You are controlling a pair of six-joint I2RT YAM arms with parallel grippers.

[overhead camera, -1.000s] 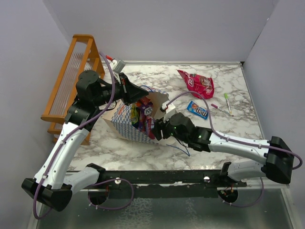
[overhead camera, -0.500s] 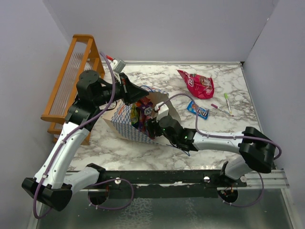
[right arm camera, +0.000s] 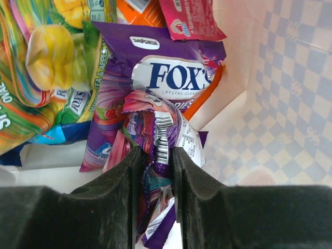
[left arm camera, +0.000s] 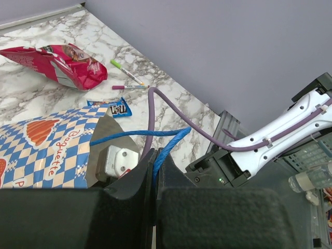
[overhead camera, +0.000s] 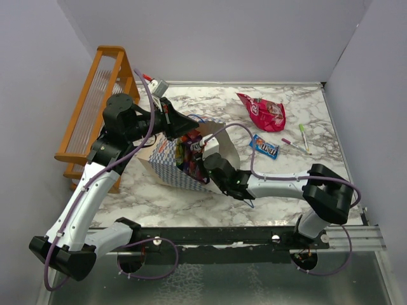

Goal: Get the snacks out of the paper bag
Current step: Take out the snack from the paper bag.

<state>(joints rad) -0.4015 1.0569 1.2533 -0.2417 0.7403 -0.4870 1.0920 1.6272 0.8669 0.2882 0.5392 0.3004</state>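
We see the paper bag [overhead camera: 166,162] tipped over on the marble bench [overhead camera: 299,101], left of the middle, its open mouth facing 3 o'clock. Our left tool [left arm camera: 155,155] is clamped tight on the blue cord handle [left arm camera: 129,135] at the bag's upper rim, and the cord runs out from between its two fingers.

Our right tool [right arm camera: 155,155] reaches into the bag's mouth. Its fingers pinch a crumpled pink-purple packet [right arm camera: 161,124], so it is closed on that packet. Just behind it lies a purple Fox's packet [right arm camera: 171,78]. In the right wrist view a green-yellow packet [right arm camera: 52,78] sits at 9 o'clock from that one, and an orange packet [right arm camera: 137,10] peeks out at 12 o'clock.

Two snacks lie out on the bench. The pink-red packet [overhead camera: 266,113] is at 2 o'clock from the bag, well apart from it. The blue packet [overhead camera: 264,147] is at 3 o'clock, near the mouth but not touching. A purple pen [overhead camera: 289,142] and a green pen [overhead camera: 304,136] lie just past the blue packet, also toward 3 o'clock. A wooden rack [overhead camera: 95,108] stands at the bench's left edge, at 10 o'clock from the bag.
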